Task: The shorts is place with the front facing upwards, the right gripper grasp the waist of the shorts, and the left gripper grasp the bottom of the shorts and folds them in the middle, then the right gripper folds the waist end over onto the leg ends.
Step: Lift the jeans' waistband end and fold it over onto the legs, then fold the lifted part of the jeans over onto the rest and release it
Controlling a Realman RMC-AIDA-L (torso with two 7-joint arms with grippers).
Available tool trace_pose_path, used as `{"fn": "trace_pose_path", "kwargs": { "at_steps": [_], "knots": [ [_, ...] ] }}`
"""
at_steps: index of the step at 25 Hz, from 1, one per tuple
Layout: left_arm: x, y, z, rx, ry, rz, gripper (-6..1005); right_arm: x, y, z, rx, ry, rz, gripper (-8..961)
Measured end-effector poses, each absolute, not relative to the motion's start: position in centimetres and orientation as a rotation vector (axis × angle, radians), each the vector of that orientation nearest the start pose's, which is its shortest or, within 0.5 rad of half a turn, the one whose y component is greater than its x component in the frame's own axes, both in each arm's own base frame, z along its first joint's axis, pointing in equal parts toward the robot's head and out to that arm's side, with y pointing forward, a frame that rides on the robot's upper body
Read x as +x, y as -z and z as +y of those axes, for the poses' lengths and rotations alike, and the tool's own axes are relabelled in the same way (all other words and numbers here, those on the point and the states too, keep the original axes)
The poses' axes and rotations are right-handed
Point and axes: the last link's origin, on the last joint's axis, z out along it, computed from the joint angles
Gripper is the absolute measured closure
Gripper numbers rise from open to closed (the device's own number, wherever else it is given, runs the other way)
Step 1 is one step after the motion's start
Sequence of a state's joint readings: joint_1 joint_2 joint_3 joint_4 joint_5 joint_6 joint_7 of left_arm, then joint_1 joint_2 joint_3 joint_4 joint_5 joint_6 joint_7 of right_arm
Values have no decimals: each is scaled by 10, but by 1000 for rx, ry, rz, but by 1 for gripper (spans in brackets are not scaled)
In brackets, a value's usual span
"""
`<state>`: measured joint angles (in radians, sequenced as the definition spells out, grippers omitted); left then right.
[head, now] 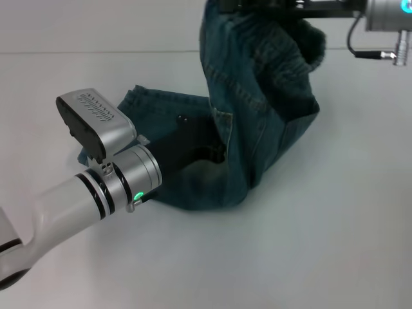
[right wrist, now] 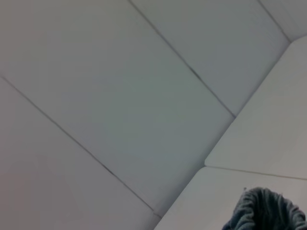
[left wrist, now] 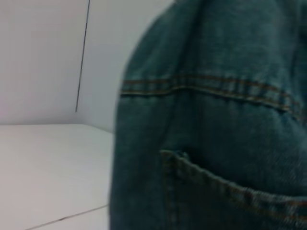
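Note:
The denim shorts (head: 257, 109) hang from my right gripper (head: 270, 8) at the top edge of the head view. It is shut on the waist of the shorts (head: 309, 38), whose puckered band (right wrist: 264, 211) also shows in the right wrist view. The lower part of the shorts lies on the white table (head: 309, 244), with the bottom of the shorts (head: 132, 96) toward the left, partly hidden by my left arm. My left gripper (head: 215, 153) is shut and moving a little above the table, beside the raised fabric. Its wrist view is filled by denim with a pocket edge (left wrist: 216, 177).
My left arm's silver wrist with a green light (head: 122, 177) reaches in from the lower left. The right arm's wrist and a cable (head: 380, 38) sit at the top right. A table seam (head: 96, 51) runs across the back.

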<state>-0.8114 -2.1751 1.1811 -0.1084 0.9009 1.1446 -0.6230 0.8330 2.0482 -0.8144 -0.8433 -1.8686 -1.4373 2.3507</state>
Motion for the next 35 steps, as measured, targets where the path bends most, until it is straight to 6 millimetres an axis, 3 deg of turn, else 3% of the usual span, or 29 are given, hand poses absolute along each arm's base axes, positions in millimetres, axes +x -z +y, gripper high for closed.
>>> {"fn": "trace_pose_path", "kwargs": {
  "at_steps": [9,19,30,35],
  "knots": [
    [-200,128,339,-2409,946,-597,992,96,-22,440,-2629,-823,1284,854],
    [-187,144,326,-2425,965,-582,985,79,-4,444,-2665,-752,1232,853],
    [-188,148,320,-2418,971,-612,977,58,25,440,-2722,-693,1190,854],
    [-209,137,323,-2270,982,-708,974,61,32,437,-2727,-678,1209,854]
  ]
}}
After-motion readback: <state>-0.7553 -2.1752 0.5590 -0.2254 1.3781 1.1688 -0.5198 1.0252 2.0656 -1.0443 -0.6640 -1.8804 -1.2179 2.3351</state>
